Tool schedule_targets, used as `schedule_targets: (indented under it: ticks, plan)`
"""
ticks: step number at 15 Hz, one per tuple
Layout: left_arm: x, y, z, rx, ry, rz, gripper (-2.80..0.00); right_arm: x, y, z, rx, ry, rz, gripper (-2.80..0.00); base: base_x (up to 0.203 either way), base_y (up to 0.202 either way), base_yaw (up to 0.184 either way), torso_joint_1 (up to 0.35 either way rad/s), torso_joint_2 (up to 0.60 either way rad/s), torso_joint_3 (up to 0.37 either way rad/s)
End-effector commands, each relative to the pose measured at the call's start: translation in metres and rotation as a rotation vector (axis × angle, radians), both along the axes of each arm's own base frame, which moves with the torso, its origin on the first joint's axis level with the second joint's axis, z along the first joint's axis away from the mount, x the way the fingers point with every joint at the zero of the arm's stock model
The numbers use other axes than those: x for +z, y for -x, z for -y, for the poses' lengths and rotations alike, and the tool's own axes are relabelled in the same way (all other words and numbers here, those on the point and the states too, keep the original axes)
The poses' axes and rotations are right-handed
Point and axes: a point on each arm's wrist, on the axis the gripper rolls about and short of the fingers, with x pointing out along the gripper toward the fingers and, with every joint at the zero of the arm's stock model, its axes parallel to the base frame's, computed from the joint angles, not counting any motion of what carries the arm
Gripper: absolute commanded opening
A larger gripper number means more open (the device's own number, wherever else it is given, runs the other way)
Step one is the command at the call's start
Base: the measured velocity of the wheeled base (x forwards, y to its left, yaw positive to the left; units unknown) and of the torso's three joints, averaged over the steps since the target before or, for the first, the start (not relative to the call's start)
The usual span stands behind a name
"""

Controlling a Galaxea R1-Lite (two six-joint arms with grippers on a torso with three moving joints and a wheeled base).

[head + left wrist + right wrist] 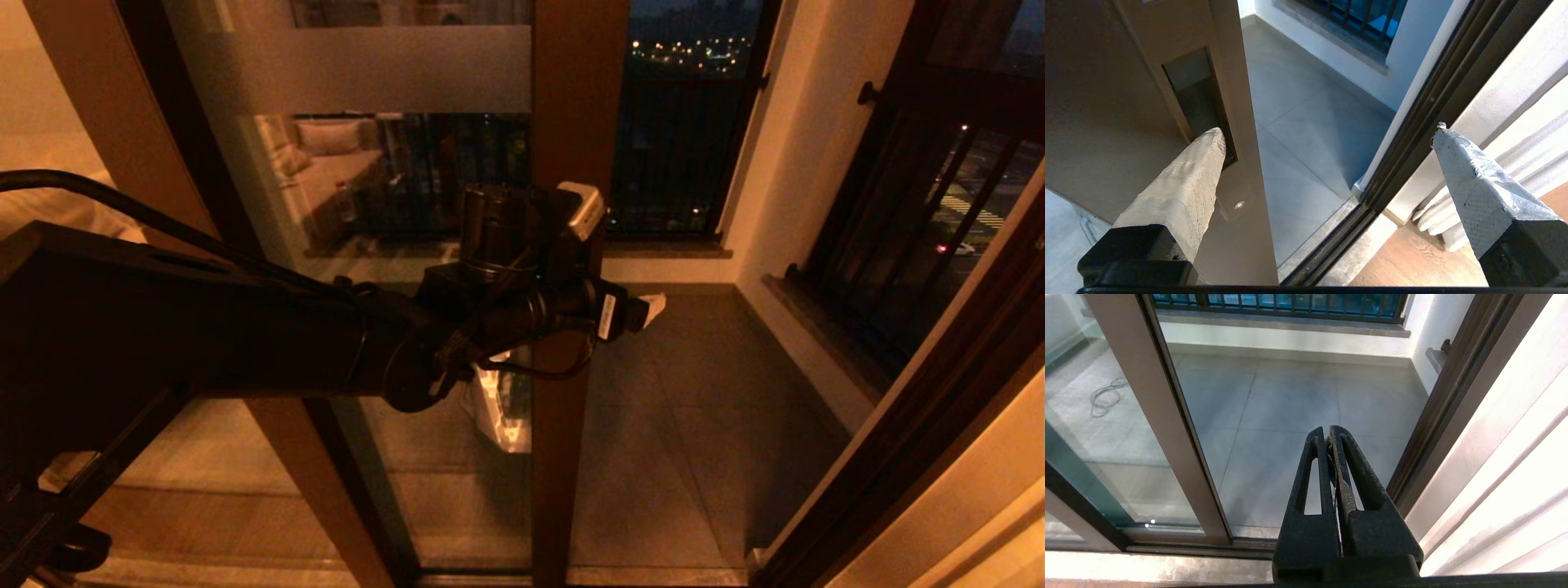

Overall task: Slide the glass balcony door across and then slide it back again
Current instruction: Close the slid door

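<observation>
The glass balcony door (pixel 367 245) stands at the left with a frosted band near its top, and its reddish-brown stile (pixel 571 122) runs down the middle of the head view. The doorway to the right of the stile is open. My left gripper (pixel 1329 128) is open wide at the stile. One padded fingertip (pixel 1214 141) rests at the lower end of the recessed handle slot (pixel 1194 94). The other fingertip (pixel 655 308) hangs free by the dark door jamb. My right gripper (pixel 1329 430) shows only in its wrist view, shut on nothing, low in front of the doorway.
The dark door jamb (pixel 898 425) stands at the right, with the floor track (pixel 1331 241) running to its foot. Black-barred balcony windows (pixel 914 245) lie beyond. A pale curtain (pixel 1515 163) hangs beside the jamb. A loose cable (pixel 1106 396) lies on the balcony tiles.
</observation>
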Motion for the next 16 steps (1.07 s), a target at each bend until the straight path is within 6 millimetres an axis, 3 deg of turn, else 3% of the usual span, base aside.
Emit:
schedule_targets:
  ticks: [1, 5, 9, 13, 14, 16]
  plan:
    - [0.005, 0.004, -0.002, -0.002, 0.007, 0.005, 0.00, -0.001, 0.000, 0.000, 0.001, 0.001, -0.002, -2.80, 0.000, 0.000, 0.000, 0.000, 0.00, 0.000]
    - [0.024, 0.035, -0.032, -0.003, 0.009, 0.010, 0.00, -0.001, 0.000, 0.000, 0.001, 0.001, -0.002, -2.80, 0.000, 0.000, 0.000, 0.000, 0.00, 0.000]
    - [0.054, 0.082, -0.081, 0.022, 0.034, 0.036, 0.00, -0.001, 0.000, 0.000, 0.001, 0.001, -0.002, -2.80, 0.000, 0.000, 0.000, 0.000, 0.00, 0.000]
    - [0.069, 0.124, -0.142, 0.211, 0.040, -0.004, 0.00, -0.001, 0.000, 0.000, 0.001, 0.001, -0.002, -2.80, 0.000, 0.000, 0.000, 0.000, 0.00, 0.000]
    - [0.073, 0.134, -0.163, 0.264, 0.068, 0.002, -2.80, -0.001, 0.000, 0.000, 0.001, 0.001, -0.002, -2.80, 0.000, 0.000, 0.000, 0.000, 0.00, 0.000]
    - [0.079, 0.158, -0.204, 0.374, 0.120, 0.026, -2.80, -0.001, 0.000, 0.000, 0.001, 0.001, -0.002, -2.80, 0.000, 0.000, 0.000, 0.000, 0.00, 0.000]
